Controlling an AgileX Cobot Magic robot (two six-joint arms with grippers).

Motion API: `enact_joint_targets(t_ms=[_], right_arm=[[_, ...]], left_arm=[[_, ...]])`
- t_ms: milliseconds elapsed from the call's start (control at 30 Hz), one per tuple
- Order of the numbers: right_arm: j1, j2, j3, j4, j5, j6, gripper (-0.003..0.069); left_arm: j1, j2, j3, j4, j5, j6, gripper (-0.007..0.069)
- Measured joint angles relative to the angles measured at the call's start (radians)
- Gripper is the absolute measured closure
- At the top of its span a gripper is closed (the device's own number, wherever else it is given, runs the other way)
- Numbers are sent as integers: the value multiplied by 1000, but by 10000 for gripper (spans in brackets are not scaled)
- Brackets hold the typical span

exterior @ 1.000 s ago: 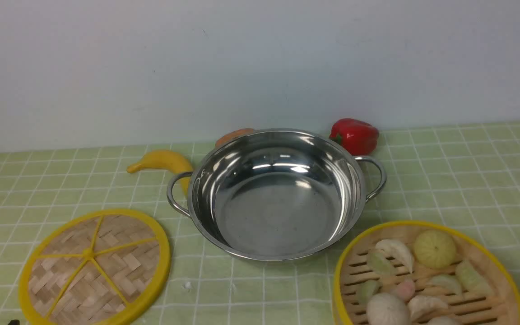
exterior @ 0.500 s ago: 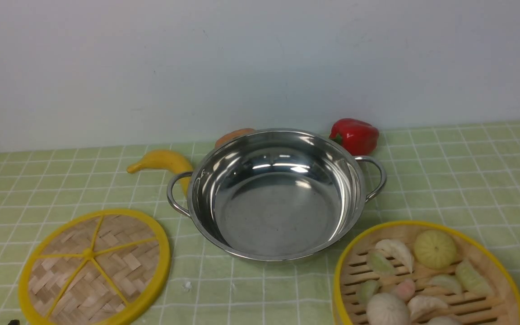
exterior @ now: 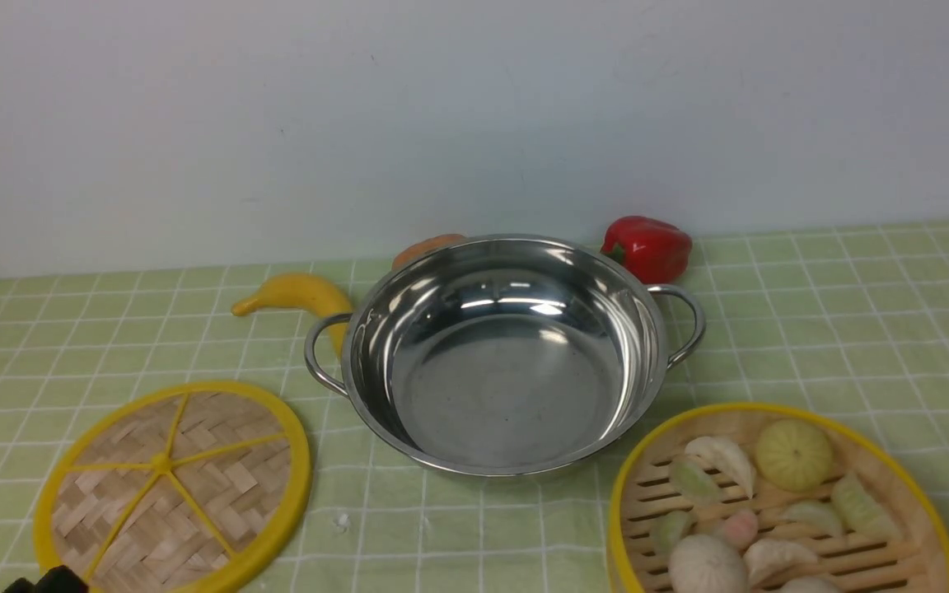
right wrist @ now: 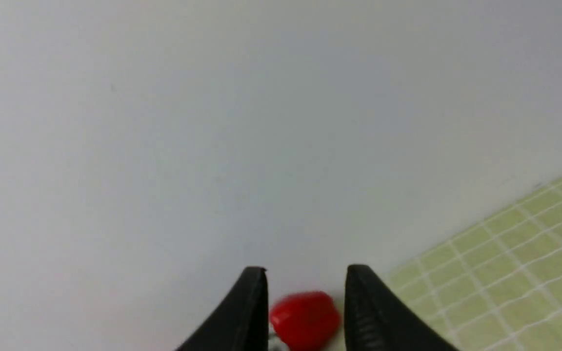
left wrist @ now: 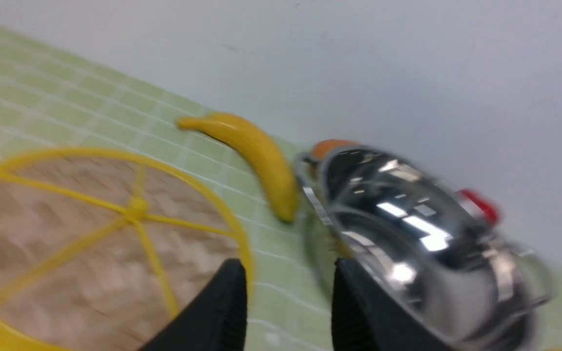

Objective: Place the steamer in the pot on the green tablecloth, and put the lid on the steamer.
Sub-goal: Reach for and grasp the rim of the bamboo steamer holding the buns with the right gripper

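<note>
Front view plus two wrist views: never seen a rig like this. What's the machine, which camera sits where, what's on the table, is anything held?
It is a robot with two arms, each ending in a two-jawed gripper. The front view looks forward from between the arms. Each wrist view rides on one arm and looks out past its black jaws.

On the green tablecloth an empty steel pot stands in the middle. A flat woven lid lies to its left. To its right is a bamboo steamer holding toy dumplings. Behind the pot lie a banana, a red pepper and a partly hidden orange thing.

Nothing is held. The left gripper is open near the lid. The right gripper is open in the air; the pepper seen between its jaws lies far beyond them.
</note>
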Motion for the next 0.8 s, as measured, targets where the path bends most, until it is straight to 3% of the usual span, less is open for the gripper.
enact_joint_targets(t_ms=[133, 333, 433, 533, 667, 800], right_arm=[[0, 0, 0, 136, -45, 57, 417], [0, 0, 0, 250, -80, 82, 417], [0, 0, -6, 265, -182, 111, 417], [0, 0, -80, 201, -296, 111, 417], [0, 46, -230, 24, -363, 52, 417], [0, 248, -511, -238, -137, 3, 417]], left_arm=[[0, 0, 0, -275, -6, -46, 382], [0, 0, 0, -423, -127, -42, 382], [0, 0, -4, -512, -147, -42, 382], [0, -1, -83, -587, -161, -40, 382], [0, 0, -233, -590, -246, 52, 382], [0, 128, -462, -423, -326, 388, 382]])
